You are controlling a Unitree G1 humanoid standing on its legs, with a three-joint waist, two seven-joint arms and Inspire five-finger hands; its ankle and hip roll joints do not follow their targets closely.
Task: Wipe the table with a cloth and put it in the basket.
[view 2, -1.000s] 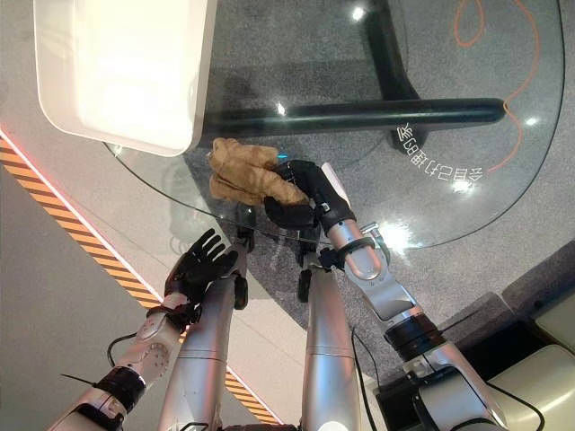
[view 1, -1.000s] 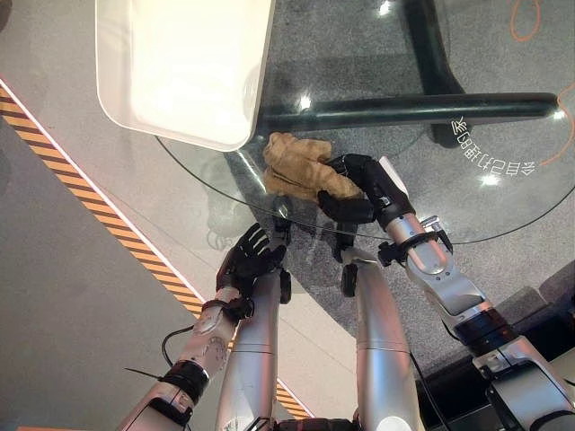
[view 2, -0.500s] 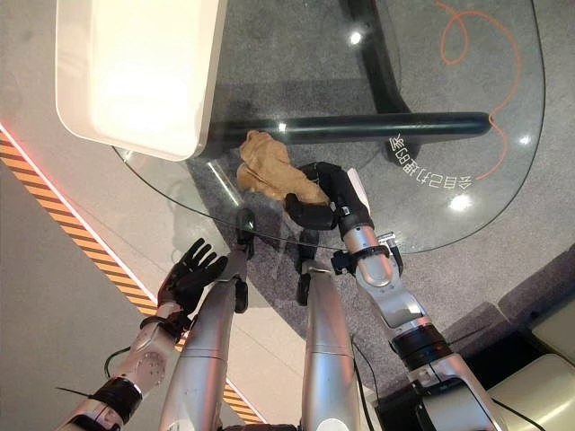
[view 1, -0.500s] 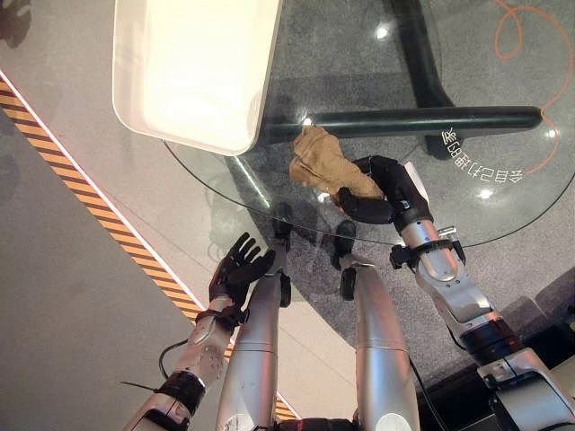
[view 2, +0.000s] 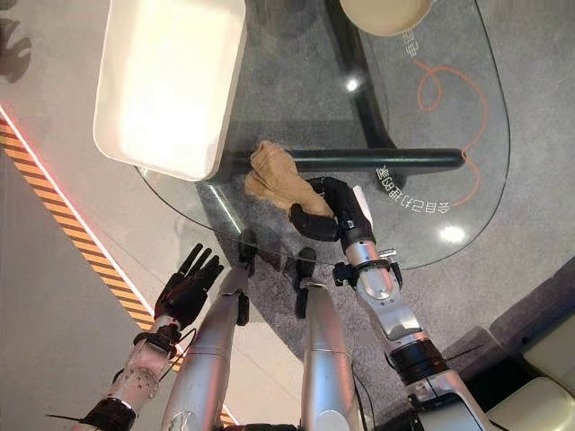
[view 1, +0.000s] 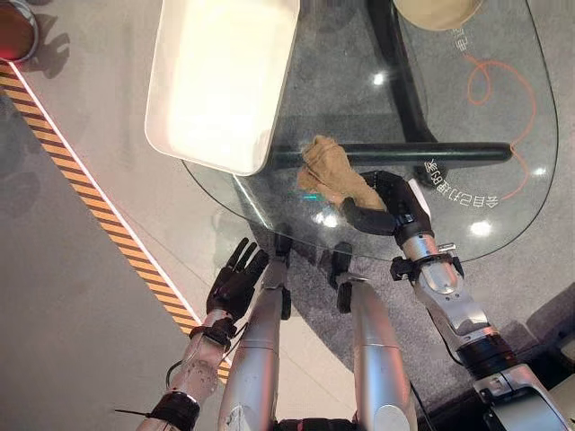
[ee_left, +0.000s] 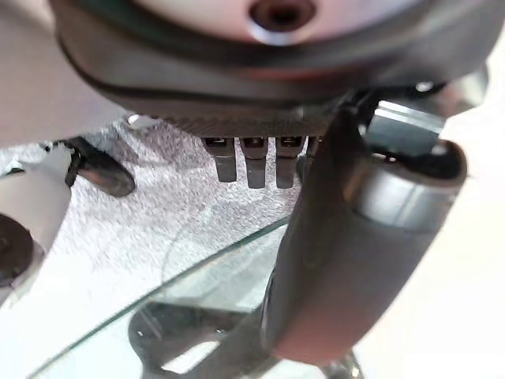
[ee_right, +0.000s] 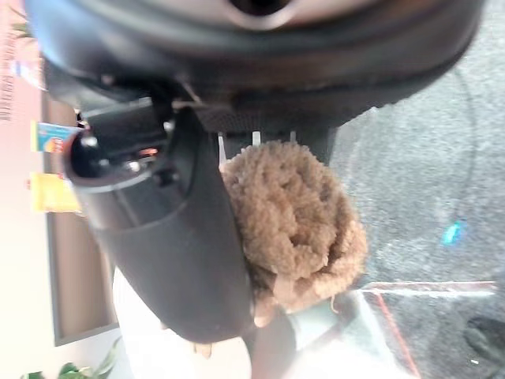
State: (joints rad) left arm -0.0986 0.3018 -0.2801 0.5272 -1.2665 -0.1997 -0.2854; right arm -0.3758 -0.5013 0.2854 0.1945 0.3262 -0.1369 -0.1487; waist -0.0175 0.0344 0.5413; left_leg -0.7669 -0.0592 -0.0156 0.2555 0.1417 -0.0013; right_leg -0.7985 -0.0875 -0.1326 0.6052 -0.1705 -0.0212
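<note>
The cloth [view 1: 331, 172] is a tan, fluffy towel, bunched on the glass table [view 1: 503, 108], approx. at 10 o'clock from your right robot hand [view 1: 388, 205]. That hand has its fingers curled over the near end of the cloth, and the wrist view shows the pile clamped against the thumb. I judge it soft, light and not fragile, but it can slide easily on glass and trail loose folds. Hold the thick middle of the bunch, not an edge. The white basket [view 1: 220, 81] sits at 10 o'clock from the cloth, overhanging the table rim. Your left robot hand [view 1: 235, 280] hangs below the table edge, fingers spread, holding nothing.
</note>
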